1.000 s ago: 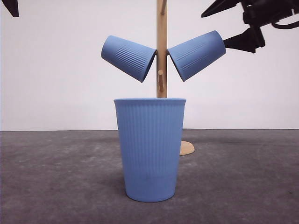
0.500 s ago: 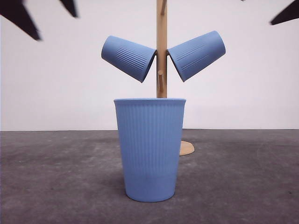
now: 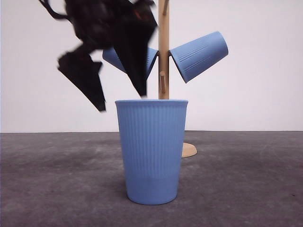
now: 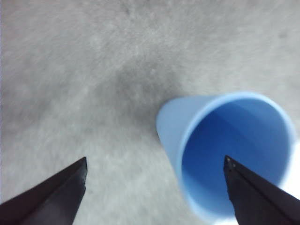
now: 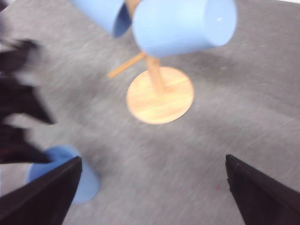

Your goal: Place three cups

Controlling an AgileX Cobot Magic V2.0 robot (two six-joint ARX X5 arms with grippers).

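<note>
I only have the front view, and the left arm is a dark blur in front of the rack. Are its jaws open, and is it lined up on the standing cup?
Observer: In the left wrist view the left gripper is open and empty. The standing cup sits toward one fingertip, not centred.
Operator: Anything inside that cup?
Observer: No, its inside looks empty.
Operator: And the right gripper?
Observer: In its wrist view the right gripper is open and empty, looking down on the rack's round base.
</note>
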